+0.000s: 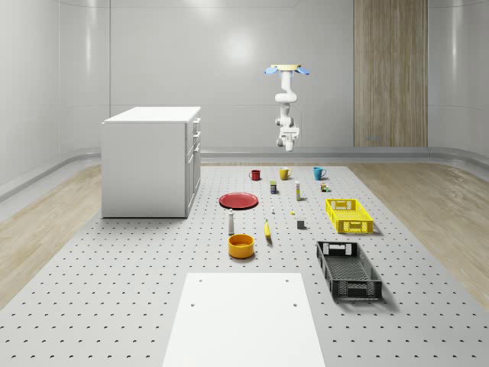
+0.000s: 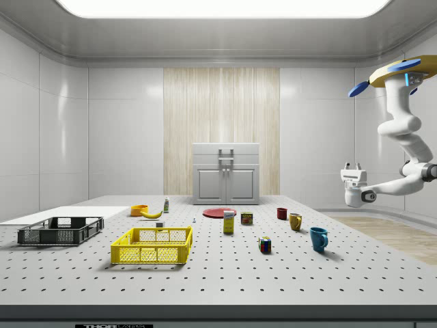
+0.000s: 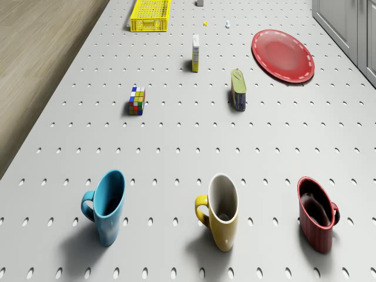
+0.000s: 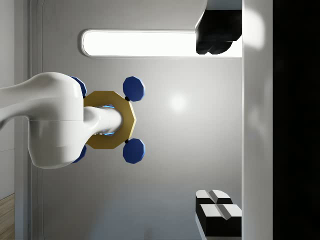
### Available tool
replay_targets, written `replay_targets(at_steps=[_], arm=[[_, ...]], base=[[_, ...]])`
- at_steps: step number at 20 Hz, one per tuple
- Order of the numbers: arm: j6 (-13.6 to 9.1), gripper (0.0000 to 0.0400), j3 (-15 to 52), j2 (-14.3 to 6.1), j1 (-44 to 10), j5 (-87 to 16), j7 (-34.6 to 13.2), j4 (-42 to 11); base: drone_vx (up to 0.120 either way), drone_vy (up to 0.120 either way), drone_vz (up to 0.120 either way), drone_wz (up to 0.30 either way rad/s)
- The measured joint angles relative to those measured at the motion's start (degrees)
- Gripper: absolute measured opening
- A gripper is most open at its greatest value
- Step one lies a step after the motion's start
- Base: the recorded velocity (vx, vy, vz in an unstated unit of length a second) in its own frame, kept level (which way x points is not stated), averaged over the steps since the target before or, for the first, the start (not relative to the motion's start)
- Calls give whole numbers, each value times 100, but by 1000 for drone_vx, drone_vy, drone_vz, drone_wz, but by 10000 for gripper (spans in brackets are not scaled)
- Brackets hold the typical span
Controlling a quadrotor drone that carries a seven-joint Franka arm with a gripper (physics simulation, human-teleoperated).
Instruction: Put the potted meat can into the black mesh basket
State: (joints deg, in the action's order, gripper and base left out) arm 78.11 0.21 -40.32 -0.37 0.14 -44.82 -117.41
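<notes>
My can (image 3: 238,90) lies on the table (image 1: 137,283) between the red plate (image 3: 282,55) and the cube (image 3: 137,101). The basket (image 1: 348,269) sits well apart, beside the yellow crate (image 1: 348,215). My drone (image 1: 288,69) hovers beyond the mugs; the gripper (image 2: 353,169) hangs high with fingers (image 4: 218,209) spread, holding nothing.

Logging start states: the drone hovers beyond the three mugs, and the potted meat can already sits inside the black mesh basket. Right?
Not quite. The drone does hover beyond the mugs, but the potted meat can stands on the table beside the red plate, as the drone view shows. The black mesh basket holds nothing.
</notes>
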Motion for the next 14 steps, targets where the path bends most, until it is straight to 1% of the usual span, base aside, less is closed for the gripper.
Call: replay_targets(at_steps=[14], arm=[[21,400,8,-13,-10,0,4,28]], base=[[0,0,0,0]])
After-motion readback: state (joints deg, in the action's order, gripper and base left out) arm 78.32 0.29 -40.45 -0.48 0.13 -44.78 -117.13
